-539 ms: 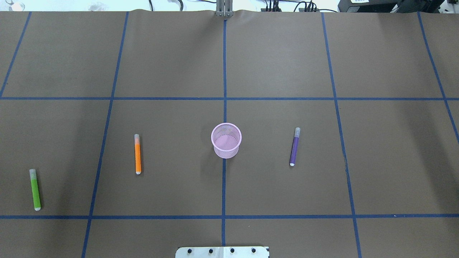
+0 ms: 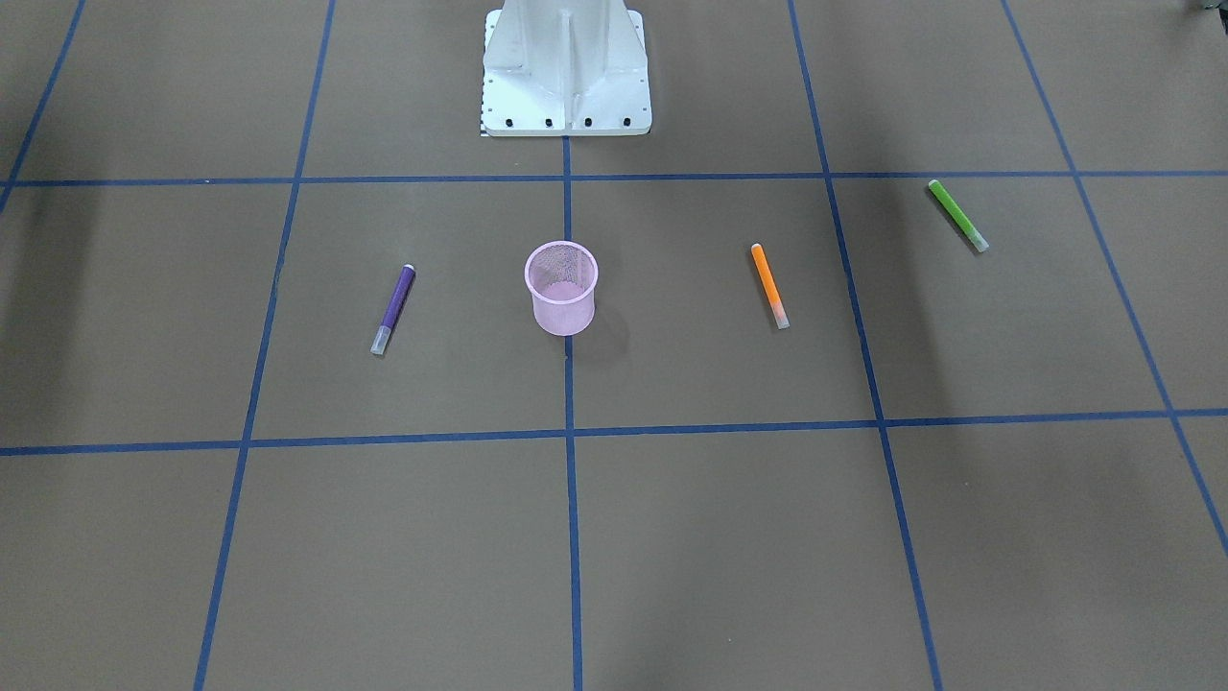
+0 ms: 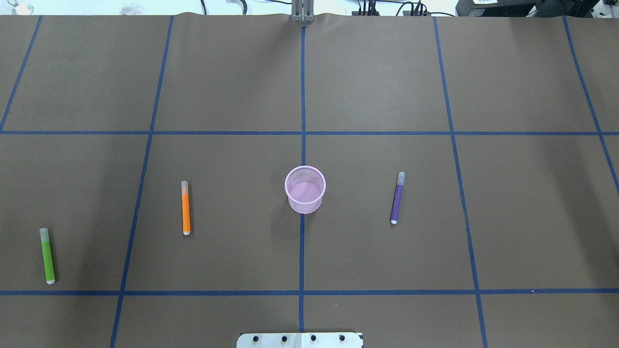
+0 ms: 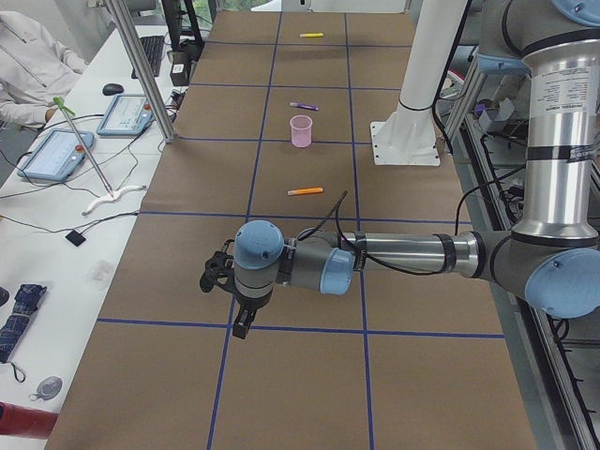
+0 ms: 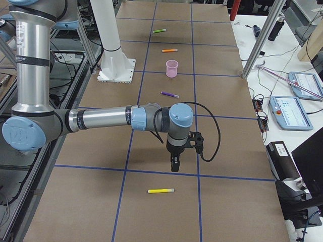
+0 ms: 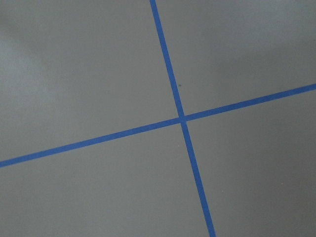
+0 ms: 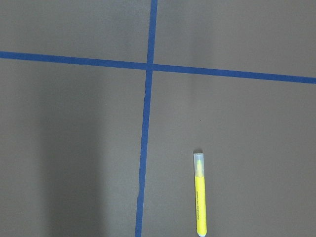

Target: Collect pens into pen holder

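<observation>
The pink mesh pen holder [image 3: 304, 189] [image 2: 561, 288] stands upright at the table's middle. A purple pen [image 3: 397, 198] lies to its right, an orange pen [image 3: 185, 208] to its left, and a green pen [image 3: 47, 255] far left. A yellow pen [image 7: 200, 195] [image 5: 161, 191] lies alone at the table's right end. My right gripper [image 5: 174, 166] hangs well above the table a short way from the yellow pen. My left gripper [image 4: 241, 326] hovers over the left end. Both show only in side views, so I cannot tell if they are open or shut.
Blue tape lines [image 3: 302, 241] divide the brown table cover into squares. The robot's white base plate [image 2: 566, 67] sits at the near edge behind the holder. Beside the table, a person's sleeve [image 4: 28, 56], tablets [image 4: 127, 112] and a metal post [image 4: 141, 70] stand.
</observation>
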Controlling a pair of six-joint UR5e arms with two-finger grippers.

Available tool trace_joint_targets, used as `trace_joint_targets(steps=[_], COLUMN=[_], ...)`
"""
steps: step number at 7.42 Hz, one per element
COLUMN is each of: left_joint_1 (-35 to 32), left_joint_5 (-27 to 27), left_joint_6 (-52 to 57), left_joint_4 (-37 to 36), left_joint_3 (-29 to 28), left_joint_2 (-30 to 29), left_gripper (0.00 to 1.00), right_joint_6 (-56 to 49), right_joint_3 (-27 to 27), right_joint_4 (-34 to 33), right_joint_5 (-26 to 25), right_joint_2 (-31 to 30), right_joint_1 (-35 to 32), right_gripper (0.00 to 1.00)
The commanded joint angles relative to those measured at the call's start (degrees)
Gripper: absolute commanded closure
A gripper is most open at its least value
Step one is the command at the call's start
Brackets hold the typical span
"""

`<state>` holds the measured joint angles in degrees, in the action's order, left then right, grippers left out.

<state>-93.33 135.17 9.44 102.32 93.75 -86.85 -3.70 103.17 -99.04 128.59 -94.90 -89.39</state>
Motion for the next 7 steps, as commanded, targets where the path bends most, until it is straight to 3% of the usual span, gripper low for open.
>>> trace_joint_targets(steps=[1, 3, 4, 5, 7], left_joint_1=[-0.01, 0.16, 0.42, 0.42, 0.42], left_joint_5=[0.00, 0.00, 0.00, 0.18, 0.35], left_joint_6=[-0.03, -0.55, -0.82, -2.13, -2.58], left_joint_4=[3.23, 9.43, 14.00, 14.40, 14.93], left_joint_3=[0.29, 0.64, 0.12, -1.71, -2.00], left_joint_2=[-0.07, -1.12, -1.47, -3.13, -3.06], left_gripper=[0.00, 0.00, 0.00, 0.00, 0.00], right_joint_6=[-0.08, 0.44, 0.88, 1.58, 2.46], right_joint_3=[1.59, 0.12, -0.42, -1.99, -4.53], right_joint_4=[2.59, 16.43, 19.20, 19.67, 27.01], right_joint_5=[0.00, -0.26, 0.17, 1.04, 2.28], right_joint_2=[0.24, 0.06, -0.72, -2.03, -5.99], right_joint_1=[0.00, 0.00, -0.09, -0.09, 0.00], right_gripper=[0.00, 0.00, 0.00, 0.00, 0.00])
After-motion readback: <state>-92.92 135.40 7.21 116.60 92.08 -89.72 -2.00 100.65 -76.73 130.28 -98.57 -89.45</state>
